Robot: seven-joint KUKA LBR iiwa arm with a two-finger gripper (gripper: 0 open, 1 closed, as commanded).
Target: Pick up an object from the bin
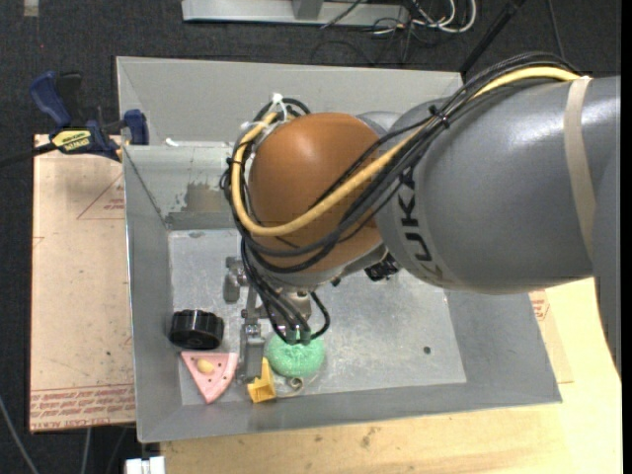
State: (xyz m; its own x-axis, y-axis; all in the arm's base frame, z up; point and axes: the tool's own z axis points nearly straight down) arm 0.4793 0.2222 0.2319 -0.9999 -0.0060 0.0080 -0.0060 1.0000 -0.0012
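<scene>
Reaching in from the right of the camera view, the grey arm (494, 186) bends down into the grey metal bin (395, 349). Black and yellowish cables loop round its orange wrist cover (311, 181). Below that cover the gripper (259, 336) hangs low over the front-left part of the bin floor. How far open it stands cannot be told, since the wrist and cables hide most of it, and no object can be made out in its grasp. Just under its tip and a little to the right lies a green rounded lump (298, 357). It is very close to the tool, but whether they touch I cannot tell. A small yellow piece (261, 392) sits just beside the green lump, toward the front wall. Left of that lies a pink triangular wedge (210, 374) with a pale yellow spot on it. Near the wedge, a little farther back, a short black cylinder (196, 329) rests on the floor, apart from the gripper.
</scene>
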